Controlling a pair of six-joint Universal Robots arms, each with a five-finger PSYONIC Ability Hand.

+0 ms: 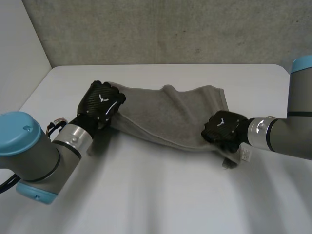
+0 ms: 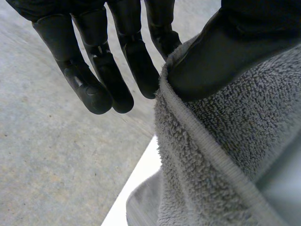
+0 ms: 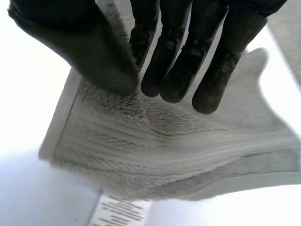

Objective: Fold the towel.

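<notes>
A grey towel (image 1: 170, 114) hangs stretched between my two hands just above the white table (image 1: 161, 200), sagging in the middle. My left hand (image 1: 102, 105) holds its left end. In the left wrist view the thumb (image 2: 211, 52) presses the hemmed edge of the towel (image 2: 211, 155) against the fingers (image 2: 117, 70). My right hand (image 1: 222, 127) holds the near right corner. In the right wrist view the towel (image 3: 164, 141) runs up between the thumb (image 3: 94, 52) and the fingers (image 3: 188, 61). A white label (image 3: 120, 212) dangles below that corner.
The table reaches well in front of the towel and to both sides. A rough grey wall (image 1: 170, 29) stands behind its far edge. My right forearm (image 1: 278, 136) comes in from the right, low over the table.
</notes>
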